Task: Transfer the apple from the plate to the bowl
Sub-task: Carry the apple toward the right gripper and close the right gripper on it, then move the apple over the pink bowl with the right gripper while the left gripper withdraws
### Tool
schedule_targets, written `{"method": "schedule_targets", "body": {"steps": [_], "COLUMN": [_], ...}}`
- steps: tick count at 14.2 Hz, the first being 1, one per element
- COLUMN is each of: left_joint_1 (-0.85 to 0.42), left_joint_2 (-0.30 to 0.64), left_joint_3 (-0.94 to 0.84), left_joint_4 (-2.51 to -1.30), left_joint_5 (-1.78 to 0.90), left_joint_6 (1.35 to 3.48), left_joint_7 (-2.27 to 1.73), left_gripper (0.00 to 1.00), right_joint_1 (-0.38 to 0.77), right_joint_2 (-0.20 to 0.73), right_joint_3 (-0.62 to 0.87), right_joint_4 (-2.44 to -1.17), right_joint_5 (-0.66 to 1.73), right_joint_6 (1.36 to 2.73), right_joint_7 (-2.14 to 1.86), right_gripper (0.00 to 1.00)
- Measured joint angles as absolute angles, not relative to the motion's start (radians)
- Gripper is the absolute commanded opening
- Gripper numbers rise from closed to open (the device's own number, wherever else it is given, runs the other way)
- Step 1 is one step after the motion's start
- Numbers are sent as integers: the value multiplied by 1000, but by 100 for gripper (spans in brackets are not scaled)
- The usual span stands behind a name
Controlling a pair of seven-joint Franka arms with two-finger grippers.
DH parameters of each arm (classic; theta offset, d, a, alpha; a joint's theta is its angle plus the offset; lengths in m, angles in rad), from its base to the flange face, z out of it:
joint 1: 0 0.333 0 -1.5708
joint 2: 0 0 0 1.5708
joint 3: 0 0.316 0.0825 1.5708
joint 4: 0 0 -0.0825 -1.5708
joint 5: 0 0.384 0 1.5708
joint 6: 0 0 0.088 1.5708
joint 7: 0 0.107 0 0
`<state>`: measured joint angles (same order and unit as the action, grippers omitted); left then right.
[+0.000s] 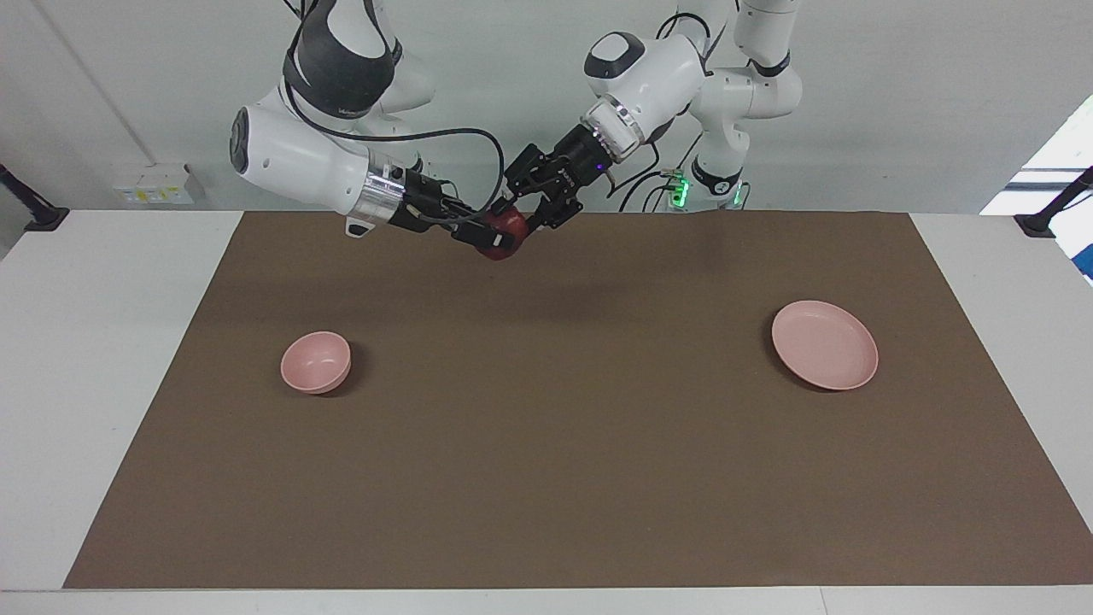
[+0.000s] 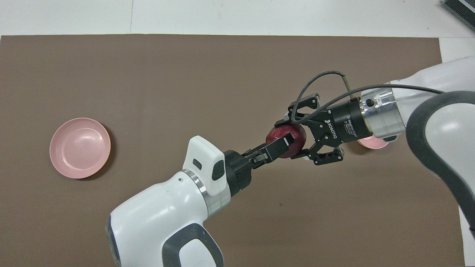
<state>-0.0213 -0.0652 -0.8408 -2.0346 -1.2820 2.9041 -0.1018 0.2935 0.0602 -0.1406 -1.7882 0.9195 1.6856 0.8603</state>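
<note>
Apple (image 1: pixel 504 232) is off the plate (image 1: pixel 825 345) and up in the air over the middle of the mat, with both hands on it. Left gripper (image 1: pixel 523 212) and right gripper (image 1: pixel 488 237) each pinch it, like a hand-over. It is not in the bowl (image 1: pixel 316 362) yet.

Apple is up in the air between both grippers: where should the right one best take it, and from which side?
Probably across the apple's round middle, on the part that the left gripper leaves bare. The right gripper should come in slanting down from the bowl's end of the table. The apple is smooth, with no handle, so only its widest part gives a sure hold.
</note>
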Motion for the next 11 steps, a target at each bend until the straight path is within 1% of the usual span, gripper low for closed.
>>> {"method": "schedule_targets", "body": {"steps": [1,2,3,4,9,11], "left_joint_1": [-21,-21,-21,-21,-17,-17], "left_joint_2": [-65,-65,-65,-65,-56,-49], "left_joint_3": [-841,-841,-841,-841,-821,-807], "left_joint_4": [-2035,-2034,-2034,-2033,-2031,-2031], "left_joint_5": [-1282,-1282,-1282,-1282,-1282,-1282], "left_joint_6": [2904,2904,2904,2904,2901,2857], "left_joint_7": [-102,-102,-102,-102,-104,-104], "left_gripper": [42,70,90,100,100,100], "right_joint_1": [293,293,293,292,260,246], "right_joint_2": [60,60,60,61,61,60], "right_joint_3": [-141,-141,-141,-141,-147,-150], "right_joint_4": [-1788,-1788,-1787,-1785,-1768,-1761], "right_joint_5": [920,920,920,920,914,869], "right_joint_6": [1685,1684,1684,1683,1651,1649], "right_joint_7": [860,860,860,857,815,768], "right_gripper": [0,0,0,0,0,0]}}
